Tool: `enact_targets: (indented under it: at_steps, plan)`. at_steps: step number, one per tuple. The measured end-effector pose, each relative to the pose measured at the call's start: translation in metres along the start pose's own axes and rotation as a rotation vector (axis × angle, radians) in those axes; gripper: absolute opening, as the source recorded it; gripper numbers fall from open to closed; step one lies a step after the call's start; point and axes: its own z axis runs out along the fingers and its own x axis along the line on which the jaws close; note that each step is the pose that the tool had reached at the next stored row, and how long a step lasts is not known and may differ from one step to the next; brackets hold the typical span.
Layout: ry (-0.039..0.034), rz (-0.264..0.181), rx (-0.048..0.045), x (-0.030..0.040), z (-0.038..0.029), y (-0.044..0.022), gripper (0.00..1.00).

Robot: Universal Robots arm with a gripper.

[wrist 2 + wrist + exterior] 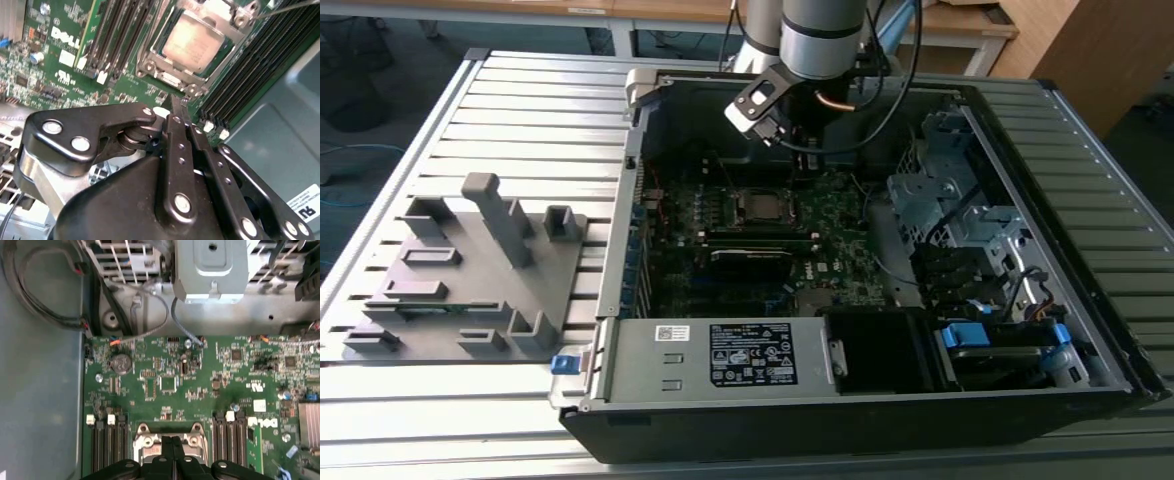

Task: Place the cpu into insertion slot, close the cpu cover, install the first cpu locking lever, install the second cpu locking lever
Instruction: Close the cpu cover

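Slatted bench with open computer case: in the exterior view, the empty hand, fingers pressed shut, hovers at 1 o'clock of the cpu beneath its lowered cpu cover; lever-latching likely needs steady, square contact.

The motherboard was dark green, speckled with small silver and black parts. At its middle the cpu showed a pale silvery-grey face, framed by the shiny silver cpu cover. Beside these on the motherboard, the memory slots were black with white end latches. The gripper over the motherboard was matt black with silver screw heads. Off the motherboard, the power supply was grey with a black label, and the table was pale grey, ribbed in parallel slats.
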Motion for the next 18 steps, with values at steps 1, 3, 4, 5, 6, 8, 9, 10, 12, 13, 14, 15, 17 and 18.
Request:
enact_targets:
  at_steps: [1,3,4,5,6,8,9,10,12,13,14,15,17,18]
  plan:
    - [-0.0004,0.000,0.0029,0.0000,-0.0001,0.0000,0.10]
    - [-0.0004,0.000,0.0046,0.0000,-0.0001,0.0000,0.10]
    - [-0.0003,0.000,0.0053,0.0000,0.0000,0.0000,0.10]
    - [-0.0003,0.000,0.0062,0.0000,0.0000,0.0000,0.10]
    - [-0.0004,0.000,0.0068,0.0000,0.0000,0.0000,0.10]
    - [-0.0002,0.000,0.0143,0.0000,0.0003,0.0001,0.10]
    - [-0.0004,0.000,0.0146,0.0000,0.0002,0.0000,0.10]
    - [-0.0004,0.000,0.0148,0.0000,0.0002,0.0000,0.10]
    - [-0.0005,0.000,0.0150,0.0000,0.0002,0.0000,0.10]
    - [-0.0008,0.000,0.0177,0.0000,0.0003,0.0000,0.10]
    - [-0.0020,0.000,0.0285,0.0000,0.0006,0.0000,0.10]
    - [-0.0034,0.000,0.0408,0.0000,0.0008,0.0000,0.10]
    - [-0.0046,0.000,0.0496,0.0000,0.0008,-0.0001,0.10]
    - [-0.0046,0.000,0.0498,0.0000,0.0008,-0.0001,0.10]
